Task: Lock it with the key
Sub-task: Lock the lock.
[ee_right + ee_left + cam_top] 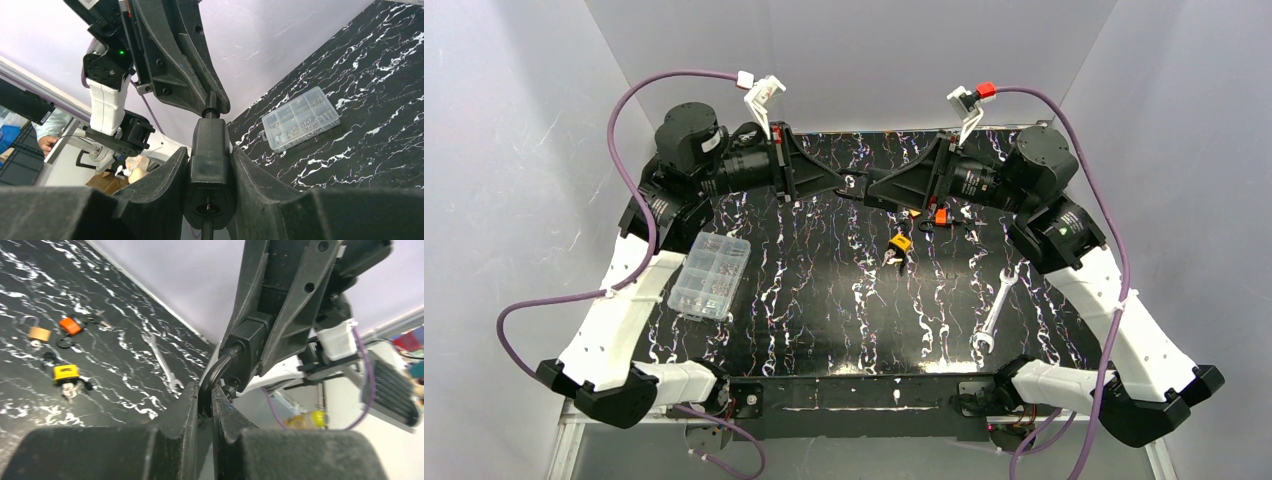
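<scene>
The right gripper [873, 190] is clamping the black padlock [210, 165] by its body, with its jaws half spread around it, in the air above the far side of the tabletop [824, 300]. The left gripper [851, 183] is pinching the curved shackle [216, 371], its jaws pressed nearly together. The step is best done with the right gripper holding the body rigid while the left acts along the shackle's axis without twisting. A thin stem is protruding beneath the body; whether it is the key cannot be told. Both arms are reaching forward and turning inward, so the wrists are facing each other.

SURFACE: black marbled table [824, 300] | ON IT: clear parts box [711, 275], wrench [995, 309], yellow padlock [901, 243], orange padlock [941, 215], brass padlock [39, 333]
</scene>
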### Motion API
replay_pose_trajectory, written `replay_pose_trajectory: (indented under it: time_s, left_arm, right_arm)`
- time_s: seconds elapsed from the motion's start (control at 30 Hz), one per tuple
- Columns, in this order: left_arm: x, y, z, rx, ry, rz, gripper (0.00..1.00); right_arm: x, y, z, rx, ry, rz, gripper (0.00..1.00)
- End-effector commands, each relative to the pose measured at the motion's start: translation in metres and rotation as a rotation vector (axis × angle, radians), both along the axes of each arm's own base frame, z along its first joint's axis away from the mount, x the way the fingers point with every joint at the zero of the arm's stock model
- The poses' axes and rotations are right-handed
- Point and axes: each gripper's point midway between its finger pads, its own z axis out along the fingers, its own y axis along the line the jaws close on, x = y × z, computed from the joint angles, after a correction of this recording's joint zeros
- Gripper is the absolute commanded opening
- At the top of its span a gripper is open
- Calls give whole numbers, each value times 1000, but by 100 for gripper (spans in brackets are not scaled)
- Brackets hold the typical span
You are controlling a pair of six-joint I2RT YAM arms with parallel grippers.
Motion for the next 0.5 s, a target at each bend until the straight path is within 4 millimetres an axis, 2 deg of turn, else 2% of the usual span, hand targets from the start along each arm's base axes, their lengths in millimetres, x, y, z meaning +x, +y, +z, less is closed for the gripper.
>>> replay_pose_trajectory:
  time_s: [0.0, 0.17, 0.47]
  left_arm:
    - [-12, -15, -2, 62, -139, 32, 0]
    - [-22, -32, -5, 59, -144, 12, 0]
    - [-36, -53, 14, -26, -82, -72, 0]
  right_arm:
    - [-8, 4, 36, 72, -101, 18, 1]
    - [-6, 9, 34, 74, -81, 37, 1]
    - [7, 22, 10, -5, -58, 6, 1]
